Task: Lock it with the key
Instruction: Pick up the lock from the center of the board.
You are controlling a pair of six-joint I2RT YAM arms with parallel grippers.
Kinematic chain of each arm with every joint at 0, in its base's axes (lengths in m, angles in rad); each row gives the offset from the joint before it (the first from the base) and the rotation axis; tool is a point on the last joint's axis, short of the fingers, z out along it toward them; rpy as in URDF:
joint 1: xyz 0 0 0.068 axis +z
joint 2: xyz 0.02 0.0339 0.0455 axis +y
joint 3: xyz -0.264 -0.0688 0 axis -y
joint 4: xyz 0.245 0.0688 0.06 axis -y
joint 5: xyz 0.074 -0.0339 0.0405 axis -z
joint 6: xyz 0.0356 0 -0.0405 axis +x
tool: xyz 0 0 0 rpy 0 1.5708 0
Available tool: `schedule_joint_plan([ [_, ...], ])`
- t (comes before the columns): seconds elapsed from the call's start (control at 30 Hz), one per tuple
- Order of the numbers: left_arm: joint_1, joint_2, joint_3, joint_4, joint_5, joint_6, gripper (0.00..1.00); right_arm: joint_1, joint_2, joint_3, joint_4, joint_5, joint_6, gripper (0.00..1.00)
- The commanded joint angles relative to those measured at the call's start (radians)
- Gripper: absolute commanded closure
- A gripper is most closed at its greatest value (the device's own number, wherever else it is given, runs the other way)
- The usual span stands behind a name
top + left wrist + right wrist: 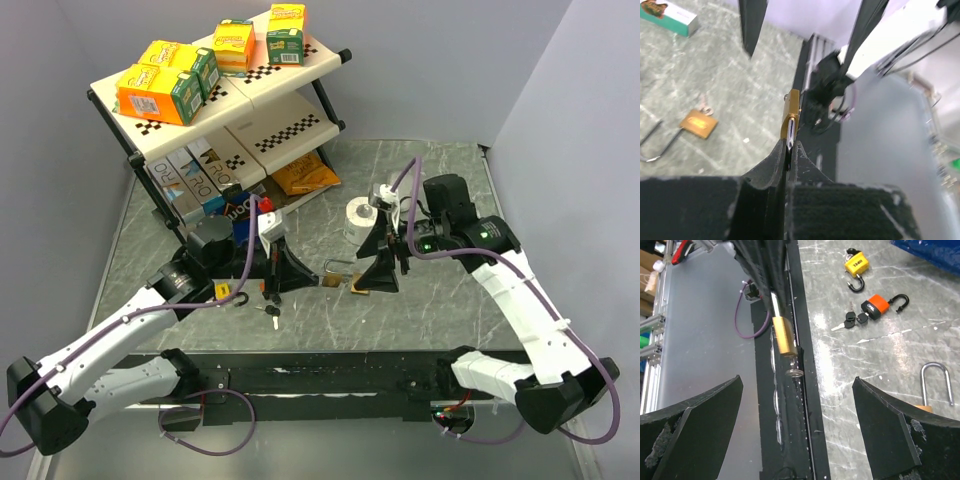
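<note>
The left fingers are clenched on a brass padlock. They grip it at the shackle end, so the body sticks out past the tips, lifted clear of the counter. In the right wrist view a small silver key shows at the padlock's free end.

The right fingers are released, spread wide and grasping nothing. They hover just to the right of the held padlock, above a second brass padlock. This one lies flat on the counter with its shackle swung open.

Nearer the left arm, a yellow padlock and an orange padlock also lie on the counter, both with open shackles. A bunch of black-headed keys touches the orange one.

At the back left stands a tiered rack. Its top shelf carries orange-and-green boxes at the left end. An orange carton and a green-and-yellow carton stand upright toward the right end. Lower down, a row of boxes is packed side by side at the left of the rack. An orange packet lies on the bottom tier at the right. A white roll stands on the counter between the rack and the right fingers.
</note>
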Motion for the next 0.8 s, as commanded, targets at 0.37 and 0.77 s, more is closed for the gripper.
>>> schedule_joint_plan([
  [0.37, 0.006, 0.021, 0.02, 0.223, 0.016, -0.287, 0.99, 0.18, -0.022, -0.043, 0.152, 0.019, -0.06, 0.29],
  [0.77, 0.006, 0.011, 0.002, 0.24, 0.027, -0.289, 0.99, 0.21, 0.007, -0.023, 0.161, 0.031, -0.059, 0.54],
])
